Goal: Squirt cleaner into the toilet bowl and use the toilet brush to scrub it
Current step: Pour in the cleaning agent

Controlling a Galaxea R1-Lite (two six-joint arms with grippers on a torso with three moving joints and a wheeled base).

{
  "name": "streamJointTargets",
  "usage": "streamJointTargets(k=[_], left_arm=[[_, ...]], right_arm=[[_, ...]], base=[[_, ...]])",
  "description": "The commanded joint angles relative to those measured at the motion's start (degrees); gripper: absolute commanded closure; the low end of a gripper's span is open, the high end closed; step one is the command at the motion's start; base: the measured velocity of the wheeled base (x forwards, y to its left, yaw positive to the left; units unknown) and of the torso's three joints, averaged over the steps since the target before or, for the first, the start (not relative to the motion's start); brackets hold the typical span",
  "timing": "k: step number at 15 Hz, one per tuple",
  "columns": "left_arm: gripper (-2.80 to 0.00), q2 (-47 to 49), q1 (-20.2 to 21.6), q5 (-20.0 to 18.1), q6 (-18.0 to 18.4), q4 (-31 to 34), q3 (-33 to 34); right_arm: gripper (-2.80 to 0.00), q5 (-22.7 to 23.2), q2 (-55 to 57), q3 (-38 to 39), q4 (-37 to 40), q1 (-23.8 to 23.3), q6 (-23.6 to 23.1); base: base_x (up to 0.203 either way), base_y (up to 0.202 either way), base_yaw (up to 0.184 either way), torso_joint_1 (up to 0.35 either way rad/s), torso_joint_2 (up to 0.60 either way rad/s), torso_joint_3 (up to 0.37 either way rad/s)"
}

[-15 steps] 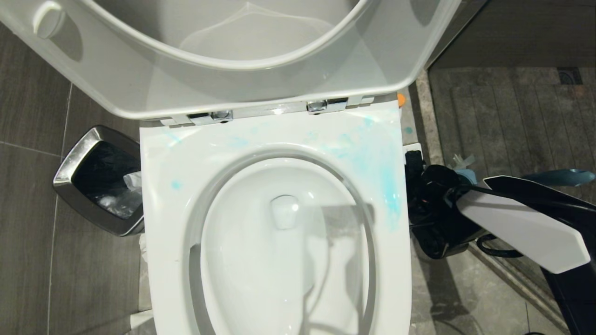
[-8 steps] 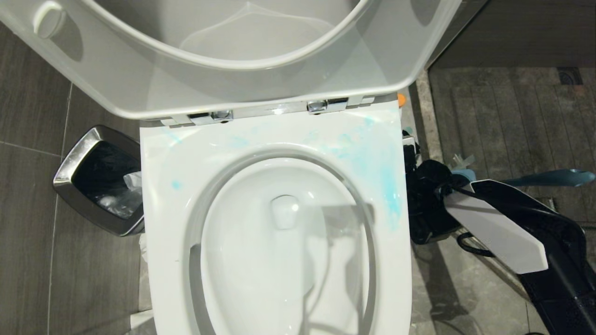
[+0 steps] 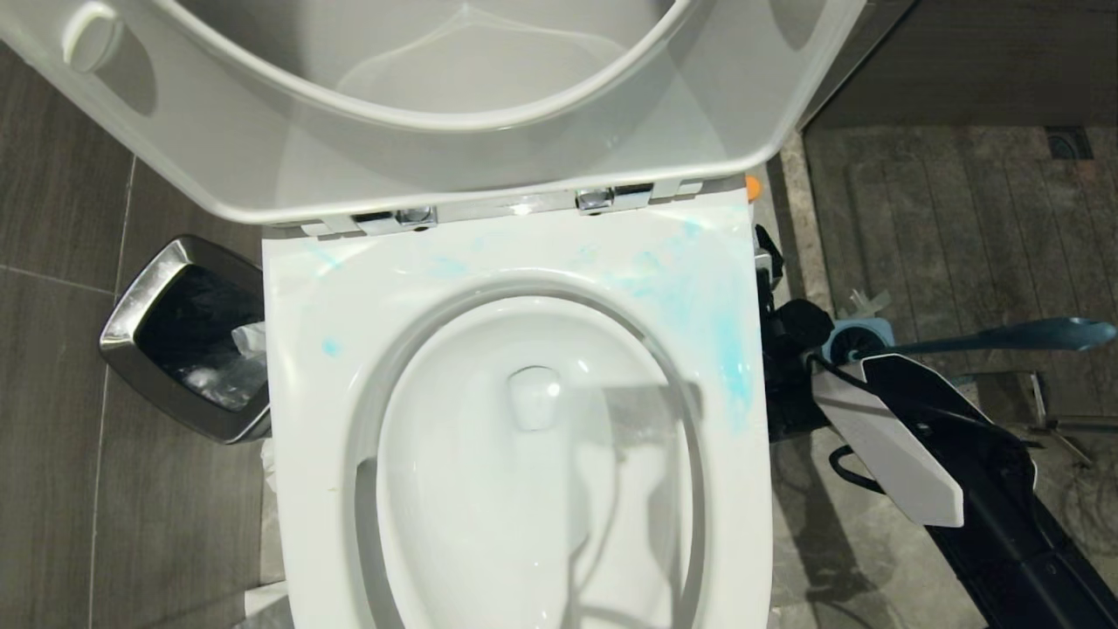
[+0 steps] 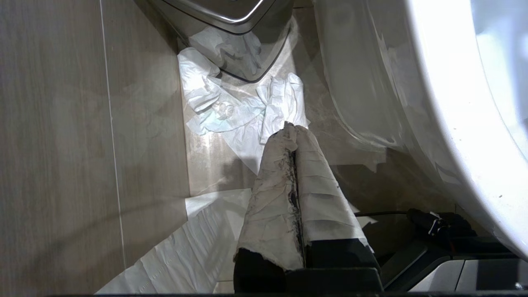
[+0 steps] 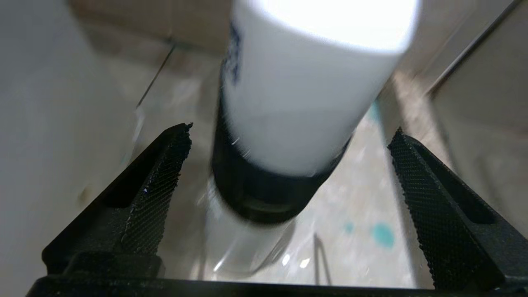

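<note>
Right pincer (image 5: 288,181) nearer upright cleaner (image 5: 301,90)

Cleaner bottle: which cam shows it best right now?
Right wrist view. The cleaner bottle fills it, white body with blue print, standing between the open right gripper fingers, untouched. The head view shows only its orange cap past the toilet's corner. The left wrist view shows none of it.

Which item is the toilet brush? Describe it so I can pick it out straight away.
Start at the glossy white ceramic toilet bowl and look to the floor on the robot's right of it. There, just past the black right arm, a slim curved blue-grey handle reaches away from the bowl: that is the toilet brush. The square silver-rimmed waste bin stands on the bowl's opposite side.
</note>
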Motion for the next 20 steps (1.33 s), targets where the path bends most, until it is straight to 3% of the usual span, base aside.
streamJointTargets(k=[1,4,8,9,20], left_arm=[[0.0,0.0,0.01,0.0,0.02,-0.02,0.0],[0.0,0.09,0.01,0.0,0.02,0.02,0.0],[0.0,0.0,0.01,0.0,0.02,-0.02,0.0],[0.0,0.0,0.01,0.0,0.02,-0.02,0.0],[0.0,0.0,0.01,0.0,0.02,-0.02,0.0]], right_arm=[[-2.8,0.89,2.88,-2.85,0.18,-0.36,-0.64],[-2.8,3.52,2.96,-3.11,0.44,-0.82,-1.17],[-2.8,3.78,3.14,-3.2,0.35,-0.91,-1.08],[0.0,3.85,3.14,-3.2,0.29,-0.91,-1.08],[0.0,3.81,2.52,-3.11,-0.48,-1.26,-0.9]], base=[[0.0,0.0,0.0,0.0,0.0,0.0],[0.0,0.0,0.0,0.0,0.0,0.0],[0.0,0.0,0.0,0.0,0.0,0.0],[0.0,0.0,0.0,0.0,0.0,0.0],[0.0,0.0,0.0,0.0,0.0,0.0]])
